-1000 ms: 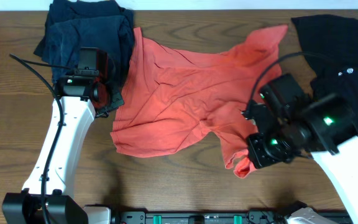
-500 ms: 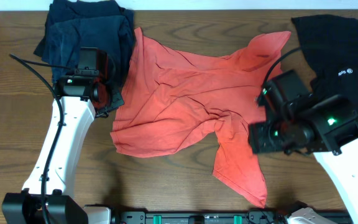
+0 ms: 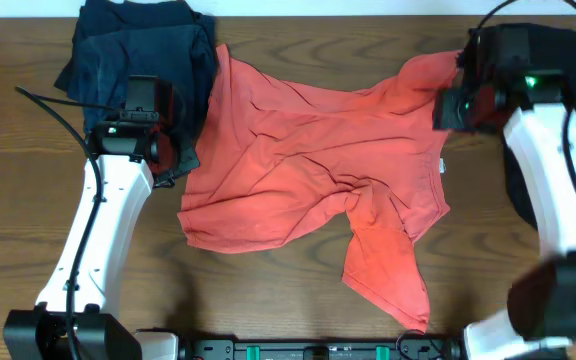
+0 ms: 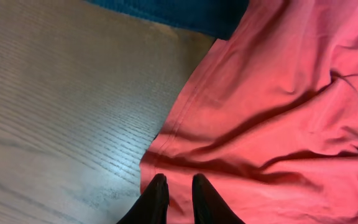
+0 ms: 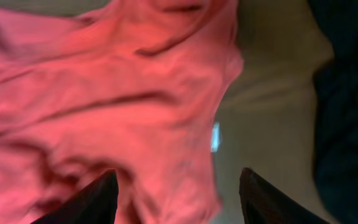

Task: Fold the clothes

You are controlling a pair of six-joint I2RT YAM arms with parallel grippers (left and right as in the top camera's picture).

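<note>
T-shirt (image 3: 308,150), red-orange, lying rumpled and spread across the middle of the wooden table (image 3: 268,290). Its upper left edge meets the navy garments (image 3: 138,45) heaped in the far left corner, and its upper right sleeve lies just beside the black garment (image 3: 520,190) at the right edge. One long flap runs almost to the front edge. Bare wood lies open in front of the shirt on the left and along the left side.

A small white tag (image 3: 442,166) shows on the right hem; its print is too small to read.

Left gripper (image 4: 177,183): fingers nearly together above the shirt's left hem, holding nothing. Right gripper (image 5: 179,186): fingers set wide apart, holding nothing, poised over the shirt's right side near the tag; this view is blurred.

Compared with half a second ago, the right arm has swung from the lower right of the shirt to the far sleeve and now covers the black garment's white logo. The released flap lies as before, and the left arm has not moved.
</note>
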